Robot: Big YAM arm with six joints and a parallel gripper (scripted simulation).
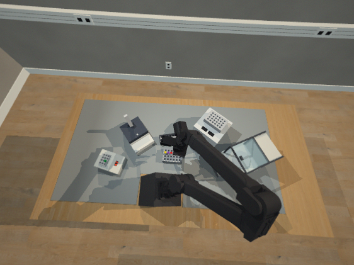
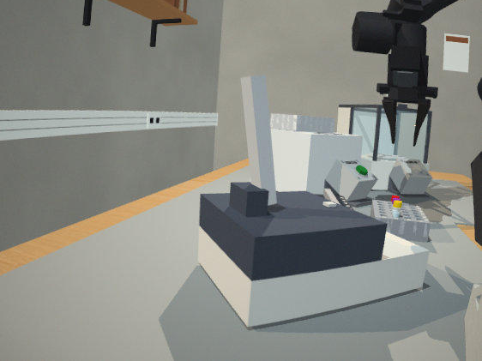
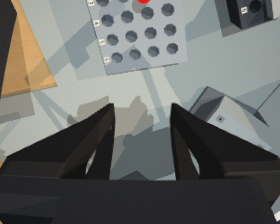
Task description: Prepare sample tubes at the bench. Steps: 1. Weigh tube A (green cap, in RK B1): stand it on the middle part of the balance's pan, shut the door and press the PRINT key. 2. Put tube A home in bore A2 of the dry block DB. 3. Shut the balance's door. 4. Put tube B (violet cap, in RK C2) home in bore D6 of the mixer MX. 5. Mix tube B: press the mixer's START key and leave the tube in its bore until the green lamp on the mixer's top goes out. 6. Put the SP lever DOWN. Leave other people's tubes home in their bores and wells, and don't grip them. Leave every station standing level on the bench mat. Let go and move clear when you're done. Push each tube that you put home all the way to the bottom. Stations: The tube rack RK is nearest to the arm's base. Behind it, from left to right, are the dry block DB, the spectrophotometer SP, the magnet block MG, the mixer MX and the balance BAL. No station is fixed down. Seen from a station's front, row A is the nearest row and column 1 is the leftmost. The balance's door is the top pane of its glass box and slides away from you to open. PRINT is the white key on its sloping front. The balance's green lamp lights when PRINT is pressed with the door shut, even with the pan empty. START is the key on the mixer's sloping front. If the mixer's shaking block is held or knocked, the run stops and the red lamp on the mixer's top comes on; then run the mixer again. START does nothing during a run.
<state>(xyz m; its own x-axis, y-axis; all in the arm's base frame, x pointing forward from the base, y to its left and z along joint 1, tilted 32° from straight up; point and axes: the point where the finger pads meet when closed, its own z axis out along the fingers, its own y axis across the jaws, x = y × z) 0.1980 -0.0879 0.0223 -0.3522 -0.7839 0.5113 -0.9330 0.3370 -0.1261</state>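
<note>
In the top view, the black arm [image 1: 220,161] hides from you the sloping front of the mixer [image 1: 201,122] and part of the tube rack [image 1: 172,159]. In the wrist view, the picture's upper edge cuts off that rack [image 3: 145,42] and a red cap [image 3: 143,1]; the small marks beside its holes are too blurred for you to read.

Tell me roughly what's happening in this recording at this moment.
The arm is preparing sample tubes. Its empty, open gripper hovers above the bench by the tube rack, probably heading for the violet-capped tube, which stands there beside yellow and red caps. The green-capped tube is in the dry block, and the balance's door looks shut. The SP lever is up, so mixing and lowering it seem to remain.
</note>
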